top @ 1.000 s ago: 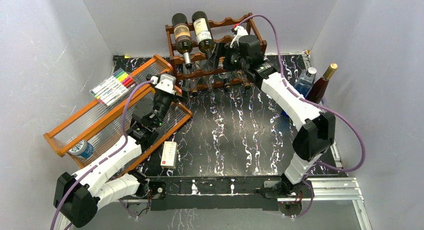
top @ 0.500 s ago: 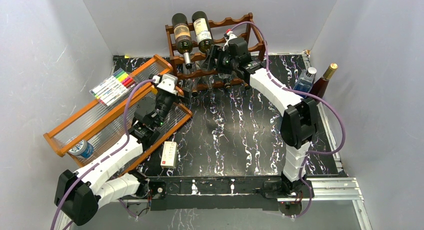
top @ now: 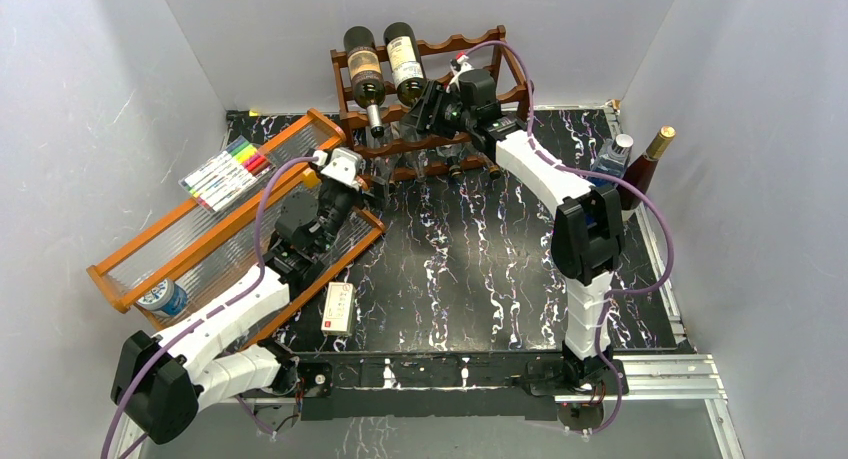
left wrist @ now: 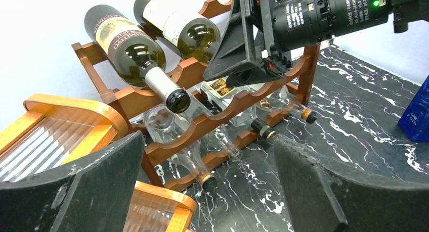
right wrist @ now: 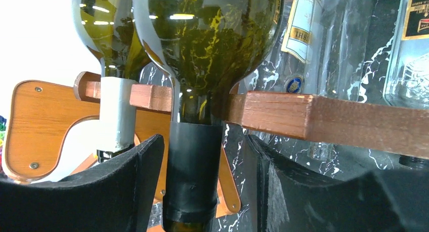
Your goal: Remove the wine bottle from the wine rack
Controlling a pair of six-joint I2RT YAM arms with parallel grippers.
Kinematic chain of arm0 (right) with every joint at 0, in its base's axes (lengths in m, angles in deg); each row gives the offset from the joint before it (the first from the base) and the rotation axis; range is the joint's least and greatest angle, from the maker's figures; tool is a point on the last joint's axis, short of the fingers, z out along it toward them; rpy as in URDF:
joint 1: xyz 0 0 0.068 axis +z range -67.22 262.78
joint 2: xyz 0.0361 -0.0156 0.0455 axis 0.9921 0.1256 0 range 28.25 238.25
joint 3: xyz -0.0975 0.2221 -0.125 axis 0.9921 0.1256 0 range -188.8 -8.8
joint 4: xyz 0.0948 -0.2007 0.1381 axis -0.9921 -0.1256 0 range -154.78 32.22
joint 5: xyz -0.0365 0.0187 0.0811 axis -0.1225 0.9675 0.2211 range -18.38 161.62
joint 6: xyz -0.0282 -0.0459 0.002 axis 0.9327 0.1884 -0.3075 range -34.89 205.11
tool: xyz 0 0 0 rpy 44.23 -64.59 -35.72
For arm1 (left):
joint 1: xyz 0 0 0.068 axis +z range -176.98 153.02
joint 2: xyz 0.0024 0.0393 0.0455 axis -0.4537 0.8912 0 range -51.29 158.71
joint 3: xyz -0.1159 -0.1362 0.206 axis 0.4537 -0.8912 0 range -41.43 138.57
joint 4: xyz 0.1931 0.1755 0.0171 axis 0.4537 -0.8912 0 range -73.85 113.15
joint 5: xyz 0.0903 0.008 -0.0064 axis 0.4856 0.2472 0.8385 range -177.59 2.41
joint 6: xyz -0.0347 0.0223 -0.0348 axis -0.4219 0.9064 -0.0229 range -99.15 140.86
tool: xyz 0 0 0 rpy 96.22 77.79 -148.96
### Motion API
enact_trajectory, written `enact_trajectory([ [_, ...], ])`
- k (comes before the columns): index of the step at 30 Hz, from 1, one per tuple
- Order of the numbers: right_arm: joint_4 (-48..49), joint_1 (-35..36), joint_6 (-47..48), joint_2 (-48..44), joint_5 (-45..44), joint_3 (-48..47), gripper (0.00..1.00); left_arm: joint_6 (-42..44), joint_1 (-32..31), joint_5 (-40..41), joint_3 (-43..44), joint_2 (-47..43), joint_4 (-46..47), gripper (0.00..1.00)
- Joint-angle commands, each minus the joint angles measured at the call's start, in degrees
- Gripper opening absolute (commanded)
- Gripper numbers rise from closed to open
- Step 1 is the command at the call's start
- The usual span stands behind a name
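Over the last second the left gripper (top: 345, 169) has only tilted a little above the orange-framed tray with clear ribbed panels (top: 200, 241), and its jaws are spread wide and empty. The right arm has folded its elbow inward and swung left along the dark reddish-brown wooden wine rack (top: 455, 47). The right gripper (top: 428, 104) now sits at the top tier, its jaws drawn in from wide to straddle the black-foiled neck of the dark green wine bottle (top: 405, 57); the right wrist view shows a gap on one side. That bottle lies where it was, right of a second green bottle with a silver-capped neck (top: 362, 71). Clear glass bottles (left wrist: 169, 136) fill the lower tiers. The black table with white marble veining (top: 470, 269) carries a small white box (top: 338, 309) near left, a blue tape roll (top: 160, 297) and a pack of coloured markers (top: 225, 169) at the tray, and a blue bottle (top: 608, 162) beside a dark gold-topped bottle (top: 648, 164) far right. Plain white walls (top: 90, 99) close three sides.
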Motion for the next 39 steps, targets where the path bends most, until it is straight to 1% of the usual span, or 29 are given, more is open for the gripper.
enact_trajectory([
  [1,5.23,-0.25,-2.07,-0.10,1.29,-2.69,0.68,-0.09,-0.80,-0.22,0.15,-0.25,3.25,0.98],
  [7,9.63,-0.67,-4.66,-1.77,-1.23,0.94,0.60,0.21,-1.42,-0.18,0.10,-0.12,3.13,0.98],
  [12,11.21,-1.00,-6.35,-0.95,-0.43,0.45,0.58,0.38,-1.60,-0.30,0.10,0.13,3.12,0.98],
  [14,11.65,-1.04,-6.80,-0.57,-0.12,0.32,0.55,0.39,-1.61,-0.27,0.10,0.13,3.11,0.98],
  [22,16.31,-1.50,-9.56,-1.20,1.73,2.20,0.35,0.39,-1.82,-0.37,0.20,0.27,3.01,0.98],
  [25,19.68,-1.63,-10.94,-2.44,2.85,3.66,0.28,0.45,-1.89,-0.45,0.18,0.31,2.86,0.98],
  [29,25.87,-2.28,-13.58,-4.65,4.23,6.79,0.15,0.44,-1.97,-0.54,0.31,0.31,2.86,0.98],
  [32,29.34,-2.64,-14.53,-6.16,4.39,8.64,0.10,0.41,-1.95,-0.69,0.34,0.39,2.83,0.98],
  [37,35.98,-3.23,-16.62,-8.02,5.60,11.36,0.05,0.24,-2.04,-0.85,0.35,0.60,2.79,0.98],
  [39,38.01,-3.40,-17.86,-8.50,5.95,12.00,0.01,0.27,-2.12,-0.94,0.35,0.65,2.74,0.98],
])
